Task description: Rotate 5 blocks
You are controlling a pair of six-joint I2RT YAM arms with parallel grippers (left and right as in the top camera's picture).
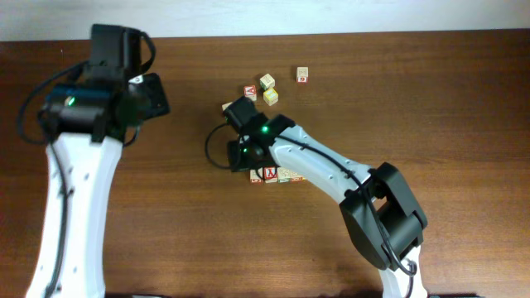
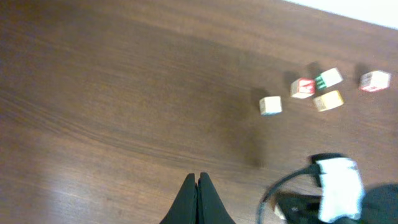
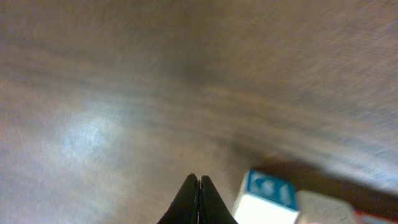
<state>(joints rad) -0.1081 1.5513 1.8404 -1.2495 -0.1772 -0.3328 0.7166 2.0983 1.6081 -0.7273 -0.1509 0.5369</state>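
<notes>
Clerk: Surface entry: dark brown wood-grain tabletop (image 1: 447, 99), with a pale strip (image 1: 331, 16) beyond its far edge. Items on it?

Checker: Blocks, one loose group of five, far centre of the tabletop. The red-printed block (image 1: 303, 74) stands alone at the group's right end. The green-printed block (image 1: 267, 81), yellow-printed block (image 1: 271, 96) and second red block (image 1: 250, 92) sit close together. The fifth block (image 1: 226, 107) lies apart from them, just beside the black head of the right arm (image 1: 323, 165). I cannot tell its print.

Clerk: Further stock?

Checker: A row of lettered cubes (image 1: 271, 175), side by side and touching, nearer the front and partly under the right arm's white link. The right wrist view also shows a blue-marked cube (image 3: 267, 190) with a pale cube (image 3: 323, 210) touching it. Which cubes those are in the overhead view I cannot tell.

Clerk: Tools?

Checker: Right tool (image 3: 198, 186): fingers pressed together with nothing between them, over blurred bare wood, the blue-marked cube just to one side. Left tool (image 2: 198, 186): fingers likewise together and empty, over bare wood, well apart from the blocks. The left arm (image 1: 79, 165) reaches up the tabletop's left side.
</notes>
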